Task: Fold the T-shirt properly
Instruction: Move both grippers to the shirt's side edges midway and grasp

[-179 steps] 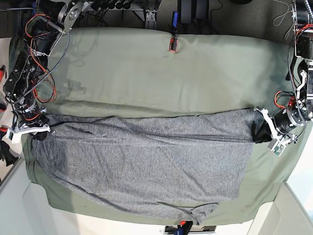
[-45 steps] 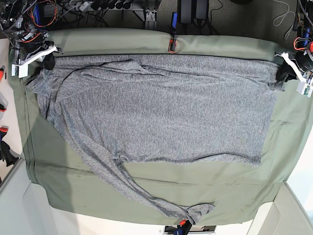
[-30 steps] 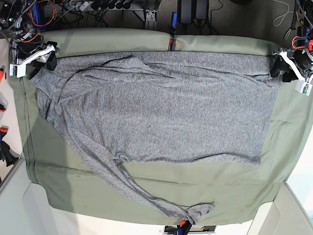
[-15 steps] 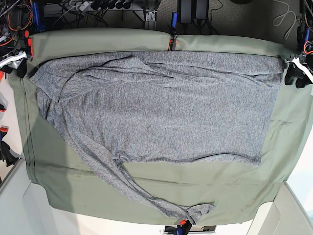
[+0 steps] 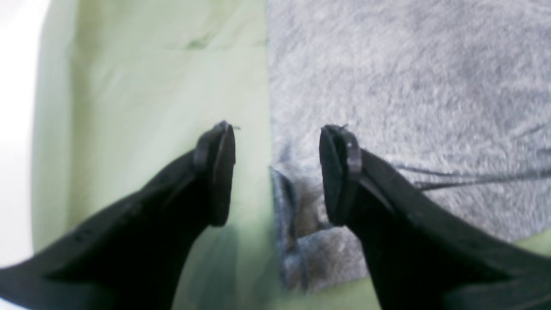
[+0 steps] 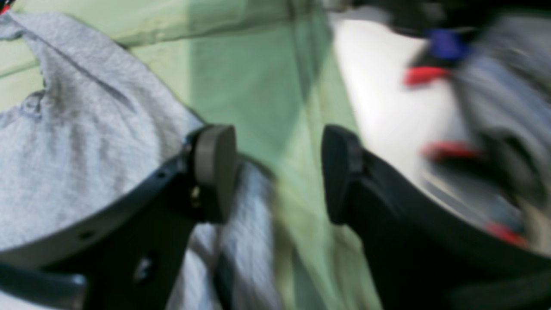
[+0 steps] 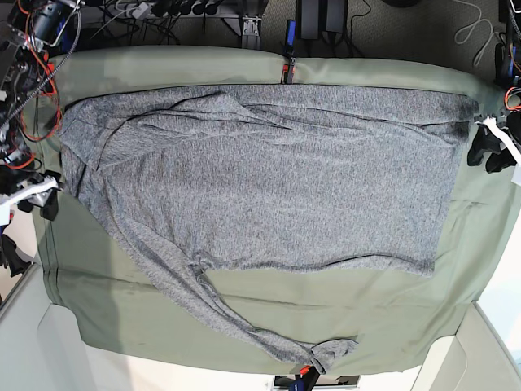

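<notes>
The T-shirt (image 7: 269, 179) lies spread across the upper middle of the frame on the green-draped bench (image 7: 391, 309). Both arms' fingers (image 5: 215, 172) (image 6: 213, 172) stand apart, empty. Soft and limp, it probably needs pinching at hem corners.

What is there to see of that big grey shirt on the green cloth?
The T-shirt is a heather-grey, speckled soft knit with no print. It lies spread mostly flat on the olive-green cloth, with creases along its far edge. One long strip of it trails off toward the near edge and ends in a bunched lump. Nothing grips it: the fingers of both arms stand open beside its two ends, as the wrist views show.
</notes>
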You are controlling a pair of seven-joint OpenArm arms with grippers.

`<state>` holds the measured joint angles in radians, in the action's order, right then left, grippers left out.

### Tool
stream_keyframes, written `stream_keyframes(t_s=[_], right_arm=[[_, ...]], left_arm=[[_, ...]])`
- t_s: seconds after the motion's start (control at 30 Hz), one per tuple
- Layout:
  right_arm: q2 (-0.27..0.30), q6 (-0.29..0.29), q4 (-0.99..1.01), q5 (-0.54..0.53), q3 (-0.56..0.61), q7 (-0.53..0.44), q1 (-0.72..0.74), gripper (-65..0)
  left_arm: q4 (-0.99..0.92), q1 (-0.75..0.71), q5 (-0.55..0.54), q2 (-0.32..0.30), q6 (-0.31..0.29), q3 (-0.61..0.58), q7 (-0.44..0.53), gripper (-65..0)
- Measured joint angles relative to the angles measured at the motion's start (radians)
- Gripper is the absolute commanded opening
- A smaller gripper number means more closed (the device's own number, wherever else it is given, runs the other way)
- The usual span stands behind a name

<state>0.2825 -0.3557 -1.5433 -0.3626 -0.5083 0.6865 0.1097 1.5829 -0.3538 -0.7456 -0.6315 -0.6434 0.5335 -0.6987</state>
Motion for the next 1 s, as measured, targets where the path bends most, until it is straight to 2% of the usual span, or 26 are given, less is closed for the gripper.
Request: stream_keyframes(t_s=[0.1, 0.23, 0.4, 0.43, 0.57, 0.7, 0.8, 0.9, 1.0], right_arm=[[0.000, 0.019, 0.154, 0.062, 0.078, -0.023, 0.098, -32.9], [0.003, 0.021, 0.301, 0.067, 0.168, -0.026, 0.183, -32.9], [-0.006, 0.020, 0.391, 0.065, 0.283, -0.031, 0.205, -32.9], [-0.013, 0.023, 0.397, 0.073, 0.294, -0.056, 0.201, -32.9], [-0.024, 0.024, 0.414, 0.072, 0.308, -0.056, 0.211, -32.9], [-0.035, 0.023, 0.412, 0.071, 0.308, -0.064, 0.206, -32.9], [-0.047, 0.023, 0.411, 0.071, 0.306, -0.070, 0.201, -32.9], [-0.055, 0.024, 0.411, 0.071, 0.306, -0.074, 0.199, -32.9], [-0.056, 0.023, 0.411, 0.072, 0.306, -0.075, 0.199, -32.9]], left_arm=[[0.000, 0.021, 0.077, -0.008, 0.000, -0.062, 0.042, -30.6], [-0.010, 0.082, 0.111, -0.008, 0.029, -0.121, 0.060, -30.0], [-0.117, 0.201, 0.125, -0.011, 0.060, -0.171, 0.063, -28.1], [-0.151, 0.232, 0.127, -0.011, 0.058, -0.189, 0.063, -28.0], [-0.310, 0.401, 0.151, -0.009, 0.059, -0.293, 0.068, -28.1], [-0.509, 0.583, 0.227, -0.008, 0.118, -0.398, 0.185, -28.1], [-0.686, 0.688, 0.250, -0.010, 0.119, -0.456, 0.279, -28.1], [-0.860, 0.783, 0.324, 0.004, 0.150, -0.510, 0.401, -28.1], [-1.003, 0.864, 0.349, 0.031, 0.185, -0.551, 0.428, -28.1]])
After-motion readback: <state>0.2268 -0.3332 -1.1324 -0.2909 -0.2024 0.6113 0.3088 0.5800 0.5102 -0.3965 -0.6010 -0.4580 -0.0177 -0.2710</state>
